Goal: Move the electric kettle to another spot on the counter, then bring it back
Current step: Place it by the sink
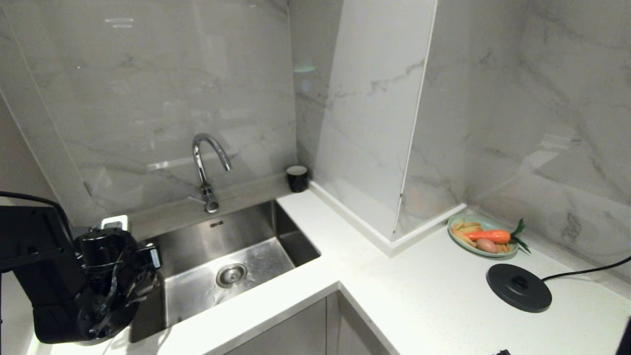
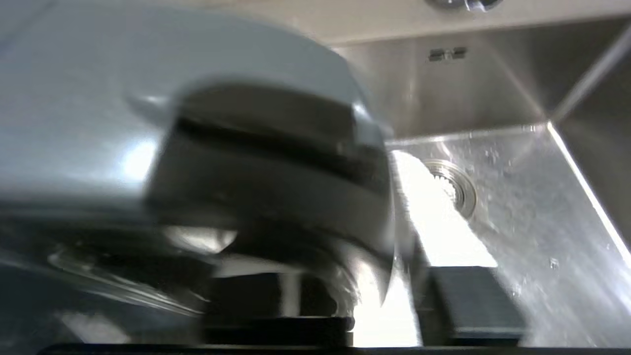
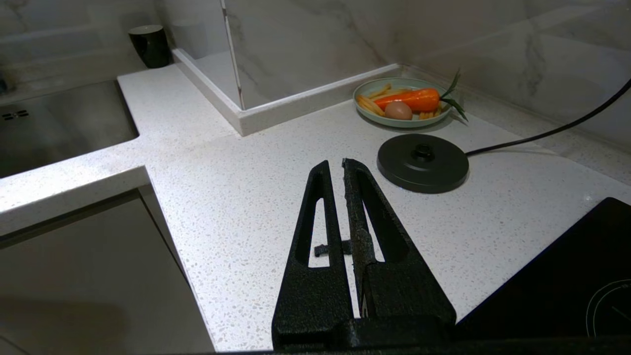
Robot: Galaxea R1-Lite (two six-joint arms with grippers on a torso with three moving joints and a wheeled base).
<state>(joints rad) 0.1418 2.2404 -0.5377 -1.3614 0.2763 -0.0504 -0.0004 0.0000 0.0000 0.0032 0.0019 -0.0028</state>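
Left hand point(image 1: 140, 278) is parking the kettle point(image 1: 101, 246) left of the sink point(image 1: 291, 231); can't tell its grip, so it should be releasing only once the kettle's sitting flat.

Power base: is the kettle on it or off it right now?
Off. The power base sits bare on the counter by the plate; the kettle is far left beside the sink, at the left gripper.

I see open counter point(image 1: 434, 281) between the sink point(image 1: 231, 256) and the power base point(image 1: 518, 287), room enough to pass a gripper. The base, its cord point(image 1: 586, 271) and the plate point(image 1: 480, 235) just behind crowd the right end. A wall pillar point(image 1: 374, 123) juts out mid-counter; a cup point(image 1: 297, 178) sits in the corner beside it. The kettle point(image 1: 106, 276) blocks the sink's left rim.
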